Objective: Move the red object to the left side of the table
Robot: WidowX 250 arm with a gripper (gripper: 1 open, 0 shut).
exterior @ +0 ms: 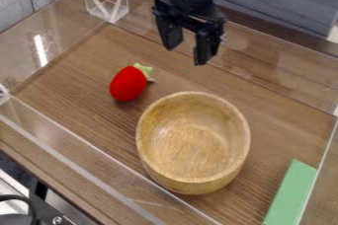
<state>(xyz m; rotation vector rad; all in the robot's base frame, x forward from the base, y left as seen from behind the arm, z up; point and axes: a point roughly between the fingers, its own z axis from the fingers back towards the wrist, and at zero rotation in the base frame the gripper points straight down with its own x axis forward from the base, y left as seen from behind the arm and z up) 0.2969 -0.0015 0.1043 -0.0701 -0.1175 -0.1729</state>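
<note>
The red object (128,83), a small strawberry-shaped toy with a green top, lies on the table (73,66) left of centre, just up and left of the wooden bowl. My gripper (187,51) hangs pointing down above the table, behind and to the right of the red object and well clear of it. Its two dark fingers stand apart, open, with nothing between them.
A round light wooden bowl (195,142) sits in front of the gripper, close to the toy's right. A flat green block (294,193) lies at the front right corner. Low clear acrylic walls (53,135) border the tabletop, and a clear folded stand (106,4) sits at the back left.
</note>
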